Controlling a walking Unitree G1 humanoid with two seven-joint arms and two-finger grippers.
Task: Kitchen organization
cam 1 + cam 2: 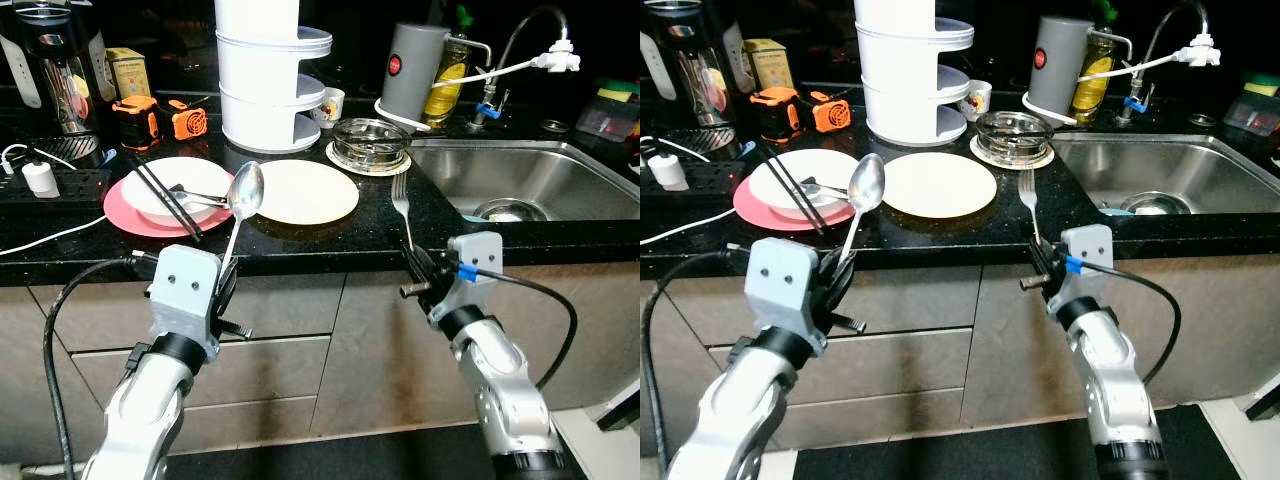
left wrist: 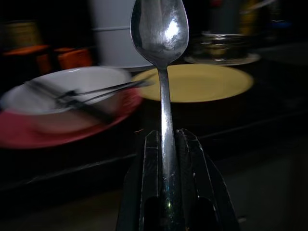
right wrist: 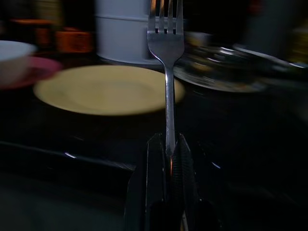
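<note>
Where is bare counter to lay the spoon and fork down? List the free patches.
Free: the black counter strip between the round cream plate and the steel sink, and the front edge below that plate. Crowded: the left side, with the white bowl on the pink plate, black chopsticks and power strip.

The right claw [image 3: 169, 159] is clamped on a fork's [image 3: 166, 43] handle, tines pointing to twelve o'clock. A yellow plate [image 3: 103, 89] lies on the dark surface [image 3: 240, 125] toward ten o'clock.
</note>
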